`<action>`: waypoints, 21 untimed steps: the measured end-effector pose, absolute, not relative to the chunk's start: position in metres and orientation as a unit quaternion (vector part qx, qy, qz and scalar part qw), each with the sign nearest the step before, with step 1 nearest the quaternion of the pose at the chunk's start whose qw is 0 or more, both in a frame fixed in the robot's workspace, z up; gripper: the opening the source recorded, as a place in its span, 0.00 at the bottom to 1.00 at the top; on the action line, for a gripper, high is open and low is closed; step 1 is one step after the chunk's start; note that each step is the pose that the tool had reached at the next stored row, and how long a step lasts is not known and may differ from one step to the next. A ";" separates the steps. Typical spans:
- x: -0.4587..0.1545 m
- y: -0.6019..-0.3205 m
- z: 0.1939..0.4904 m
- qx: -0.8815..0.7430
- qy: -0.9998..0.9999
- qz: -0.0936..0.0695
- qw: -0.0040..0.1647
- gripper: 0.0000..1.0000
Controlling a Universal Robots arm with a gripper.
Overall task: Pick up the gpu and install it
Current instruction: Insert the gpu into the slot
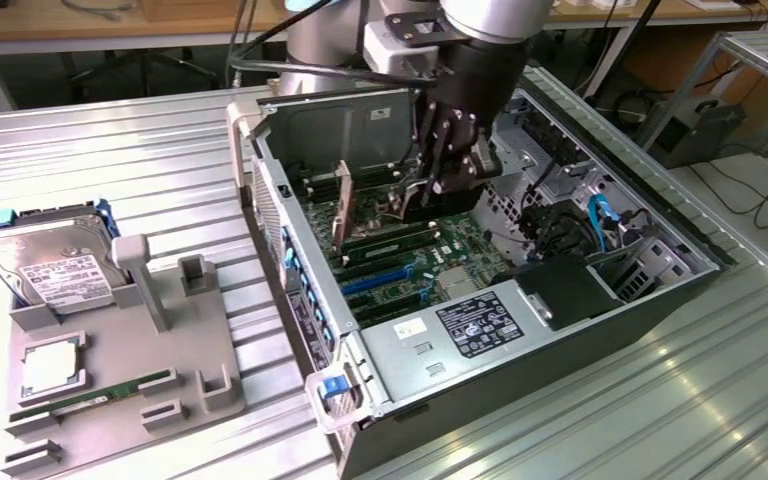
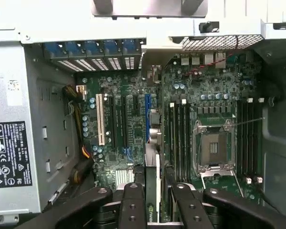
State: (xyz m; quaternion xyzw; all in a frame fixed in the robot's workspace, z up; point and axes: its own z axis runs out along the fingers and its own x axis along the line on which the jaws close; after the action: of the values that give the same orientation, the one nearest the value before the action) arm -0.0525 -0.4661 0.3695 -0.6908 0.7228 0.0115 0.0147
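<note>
Fig.: gripper (image 1: 434, 188) clenched on top edge of gpu (image 2: 152, 157), card upright over motherboard (image 2: 214, 100) inside PC case (image 1: 531, 400); prob. light, stiff, fragile, so hold by edges, not chips.

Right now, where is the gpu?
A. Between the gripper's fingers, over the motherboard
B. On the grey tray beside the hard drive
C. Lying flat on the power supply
A: in the wrist view the gpu stands edge-on, clamped between the fingers of the gripper, above the motherboard inside the case.
</note>
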 end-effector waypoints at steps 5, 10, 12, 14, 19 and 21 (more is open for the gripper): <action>-0.061 -0.469 0.330 -0.691 0.723 0.011 0.015 0.26; -0.063 -0.469 0.318 -0.691 0.723 0.011 0.015 0.26; -0.063 -0.469 0.314 -0.691 0.723 0.011 0.015 0.26; -0.064 -0.469 0.310 -0.691 0.723 0.011 0.015 0.26; -0.067 -0.469 0.299 -0.691 0.723 0.011 0.015 0.26; -0.068 -0.469 0.296 -0.691 0.723 0.011 0.015 0.26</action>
State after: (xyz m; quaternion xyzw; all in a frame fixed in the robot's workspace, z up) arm -0.0679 -0.4691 0.2956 -0.6907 0.7229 0.0113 0.0149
